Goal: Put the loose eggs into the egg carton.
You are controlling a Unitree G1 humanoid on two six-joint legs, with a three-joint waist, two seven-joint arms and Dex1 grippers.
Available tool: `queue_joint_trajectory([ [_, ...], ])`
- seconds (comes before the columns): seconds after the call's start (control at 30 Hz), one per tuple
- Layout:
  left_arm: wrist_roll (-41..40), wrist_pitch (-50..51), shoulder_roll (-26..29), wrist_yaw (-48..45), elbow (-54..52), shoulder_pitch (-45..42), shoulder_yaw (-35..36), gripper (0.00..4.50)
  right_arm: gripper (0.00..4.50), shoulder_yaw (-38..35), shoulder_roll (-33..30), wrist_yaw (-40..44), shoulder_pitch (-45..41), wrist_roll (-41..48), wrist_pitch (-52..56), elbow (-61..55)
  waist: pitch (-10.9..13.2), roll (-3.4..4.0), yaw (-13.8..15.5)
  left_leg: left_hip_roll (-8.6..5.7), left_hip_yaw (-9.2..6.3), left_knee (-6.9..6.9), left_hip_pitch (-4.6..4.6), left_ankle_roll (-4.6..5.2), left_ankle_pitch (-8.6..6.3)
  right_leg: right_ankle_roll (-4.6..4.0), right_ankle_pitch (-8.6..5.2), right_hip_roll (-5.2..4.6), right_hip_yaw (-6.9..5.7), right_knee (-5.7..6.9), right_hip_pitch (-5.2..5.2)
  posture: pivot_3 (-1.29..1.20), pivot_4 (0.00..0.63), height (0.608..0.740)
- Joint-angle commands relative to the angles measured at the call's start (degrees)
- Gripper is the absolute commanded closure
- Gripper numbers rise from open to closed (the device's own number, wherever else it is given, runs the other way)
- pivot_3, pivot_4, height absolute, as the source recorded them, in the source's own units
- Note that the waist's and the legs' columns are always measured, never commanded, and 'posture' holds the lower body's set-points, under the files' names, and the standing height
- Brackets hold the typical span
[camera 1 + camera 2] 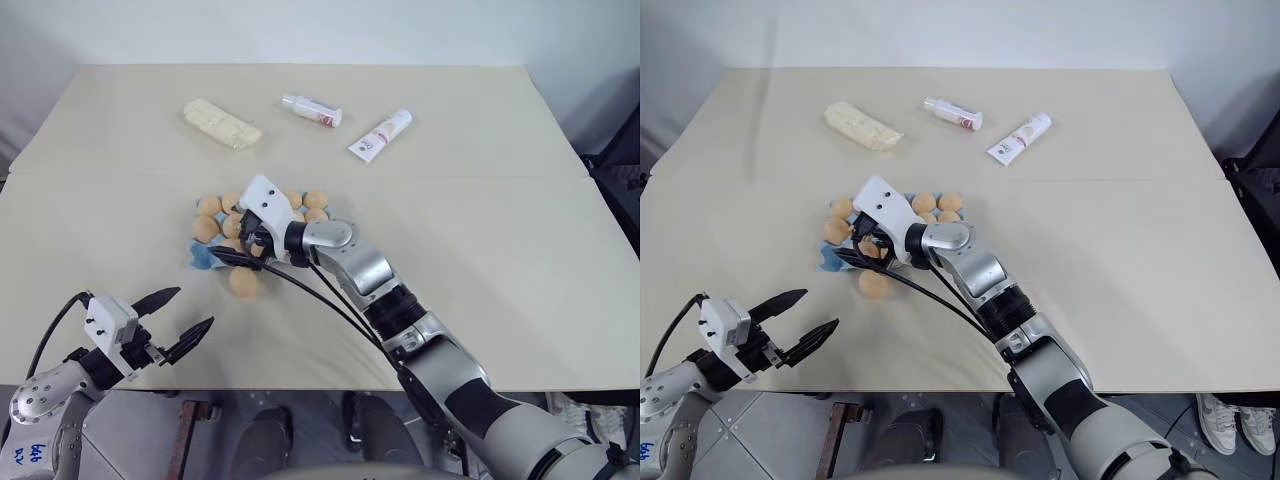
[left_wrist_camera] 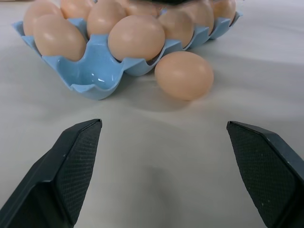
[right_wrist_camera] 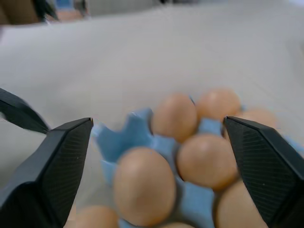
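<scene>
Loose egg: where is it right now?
In the left eye view the loose egg lies on the table just in front of the egg carton, at its near edge, ahead of the open left gripper.

one blue egg carton (image 1: 203, 257) sits on one table (image 1: 500, 250). one loose egg (image 1: 243, 281) lies just beside the carton's near edge. at least seven eggs show in the carton; the arm hides the rest. beyond the carton lie one yellow wrapped block (image 1: 222, 123), one small bottle (image 1: 311, 109) and one tube (image 1: 381, 134).
</scene>
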Motion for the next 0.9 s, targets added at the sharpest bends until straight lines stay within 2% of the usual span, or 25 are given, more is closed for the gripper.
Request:
queue_joint_trajectory([
  [0.03,-0.15,-0.66,0.73,-0.18,-0.12,-0.38,0.69,0.00,0.03,-2.46,-5.69,4.66,4.92,3.29,0.67,-12.20,-0.01,-0.01,0.44,0.00,0.00,0.00,0.00,0.00,0.00,0.00,0.00,-0.01,0.00,-0.02,0.01,0.00,0.150,0.740],
  [0.13,0.29,0.38,2.08,-0.99,1.35,-1.48,-0.04,0.00,0.03,-5.36,-13.67,9.00,13.14,5.99,-2.05,-20.87,-0.06,-0.09,1.36,-0.10,-0.08,0.04,-0.01,0.08,-0.01,0.01,0.00,-0.09,-0.05,-0.13,0.14,0.00,0.150,0.740],
  [0.27,0.68,2.66,5.24,-2.59,2.33,-2.90,-1.35,0.00,0.03,-12.00,-24.01,16.55,26.98,9.29,-16.36,-27.67,-0.04,-0.07,1.79,-0.15,-0.03,0.05,-0.01,0.19,-0.06,0.05,0.01,-0.11,-0.02,-0.24,0.20,0.00,0.150,0.740],
  [0.4,-0.22,2.97,5.70,-3.22,2.16,-4.20,-0.84,0.00,0.03,-17.75,-31.27,23.17,38.33,13.84,-23.26,-29.81,-0.04,-0.07,1.27,-0.03,0.08,0.02,0.08,0.17,-0.06,0.06,0.01,0.01,0.05,-0.16,0.20,0.00,0.150,0.740],
  [0.47,-0.61,3.83,5.30,-3.13,0.72,-4.08,-1.30,0.00,0.03,-20.94,-33.50,23.72,42.56,16.63,-23.11,-31.18,-0.03,-0.06,0.90,0.01,0.12,0.01,0.25,0.16,-0.06,0.05,0.01,0.04,0.07,-0.12,0.32,0.00,0.150,0.740],
  [0.7,1.38,4.72,2.67,1.35,-3.52,-5.22,-4.56,0.00,0.03,-25.35,-37.57,23.47,47.45,17.00,-25.46,-30.30,0.01,-0.03,0.57,0.05,0.11,0.08,1.02,0.17,-0.06,0.05,0.01,-0.02,0.09,-0.26,1.21,0.00,0.150,0.740],
  [0.9,4.26,8.37,-2.95,10.54,-8.32,-5.15,-9.44,0.00,0.03,-24.46,-37.16,21.22,46.51,17.46,-23.50,-32.90,0.01,-0.03,0.86,0.05,0.10,0.05,0.97,0.18,-0.06,0.07,0.02,-0.01,0.10,-0.28,1.13,0.00,0.150,0.740],
])
